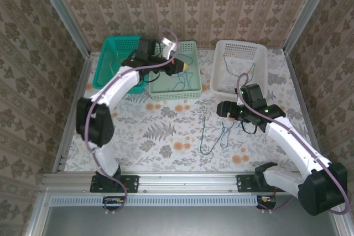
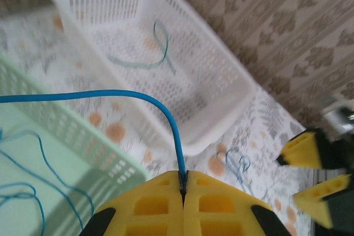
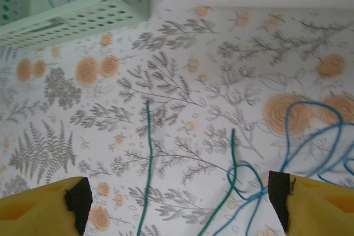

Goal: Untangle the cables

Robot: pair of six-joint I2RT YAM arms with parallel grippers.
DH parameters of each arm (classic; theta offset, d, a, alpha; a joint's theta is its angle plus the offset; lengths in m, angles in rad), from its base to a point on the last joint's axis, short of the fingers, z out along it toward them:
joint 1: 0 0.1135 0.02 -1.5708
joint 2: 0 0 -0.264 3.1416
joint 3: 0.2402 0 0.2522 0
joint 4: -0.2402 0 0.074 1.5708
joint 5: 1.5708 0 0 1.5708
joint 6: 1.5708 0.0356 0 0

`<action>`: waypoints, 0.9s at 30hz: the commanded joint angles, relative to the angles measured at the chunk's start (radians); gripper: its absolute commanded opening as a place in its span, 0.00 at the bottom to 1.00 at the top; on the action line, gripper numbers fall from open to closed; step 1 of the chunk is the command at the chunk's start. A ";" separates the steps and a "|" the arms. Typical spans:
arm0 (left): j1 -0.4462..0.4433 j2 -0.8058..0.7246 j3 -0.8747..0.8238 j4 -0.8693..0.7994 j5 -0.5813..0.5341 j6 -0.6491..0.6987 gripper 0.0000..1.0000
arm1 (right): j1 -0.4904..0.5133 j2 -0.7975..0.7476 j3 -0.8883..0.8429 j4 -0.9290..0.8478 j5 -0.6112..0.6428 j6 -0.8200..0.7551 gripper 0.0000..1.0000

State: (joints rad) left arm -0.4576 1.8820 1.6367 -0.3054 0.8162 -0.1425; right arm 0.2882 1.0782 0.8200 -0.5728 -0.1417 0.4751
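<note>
**Cable sorting, partly complete.** The left gripper [image 2: 182, 183] has its yellow fingers [image 2: 215, 203] clamped fully together on a thin blue cable [image 2: 110, 92]. The cable rises from the seam between them, bends over and runs off to their left, above the pale green perforated plastic basket [image 2: 66, 131]. Loose blue strands [image 2: 61, 161] lie on that basket's floor, below and left of the fingers. Ahead of the fingers, a single teal cable [image 2: 160, 53] rests inside the white perforated plastic basket [image 2: 221, 98]. These pieces appear to be separated.

The rest is judged unfinished. A knot of green cable [image 3: 148, 158] and blue wire [image 3: 301, 106] lies on the floral table cover [image 3: 182, 64], and the two colours cross close to the finger at the right of the wrist view. The right gripper [image 3: 178, 197] is spread wide, its own yellow fingers flanking the knot, and nothing is gripped. The pads do not touch the wires. Seen from overhead, the knot is well apart from the left gripper.
</note>
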 commanded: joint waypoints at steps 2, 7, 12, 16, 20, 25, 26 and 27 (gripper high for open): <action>-0.005 0.134 0.117 -0.189 0.164 0.140 0.00 | 0.002 -0.052 -0.023 -0.130 0.071 0.055 0.85; -0.006 0.229 0.190 -0.236 0.153 0.172 0.00 | 0.004 -0.087 -0.068 -0.189 0.062 0.099 0.80; -0.005 0.248 0.172 -0.276 0.095 0.213 0.05 | 0.009 -0.094 -0.131 -0.195 0.022 0.145 0.72; -0.006 0.224 0.150 -0.271 0.005 0.202 0.23 | 0.013 -0.067 -0.149 -0.163 0.004 0.175 0.63; -0.016 0.193 0.130 -0.291 -0.107 0.199 0.54 | 0.039 -0.011 -0.134 -0.141 0.000 0.190 0.58; -0.085 0.081 0.056 -0.289 -0.261 0.235 0.78 | 0.054 0.037 -0.129 -0.118 0.000 0.210 0.57; -0.100 0.058 0.047 -0.285 -0.285 0.240 0.81 | 0.057 0.047 -0.130 -0.113 0.002 0.211 0.57; -0.118 0.030 0.031 -0.275 -0.296 0.241 0.82 | 0.060 0.064 -0.128 -0.112 0.003 0.212 0.57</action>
State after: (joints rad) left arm -0.5243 2.0262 1.6855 -0.5774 0.6121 0.0616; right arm 0.3378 1.1168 0.6769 -0.6979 -0.1310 0.6609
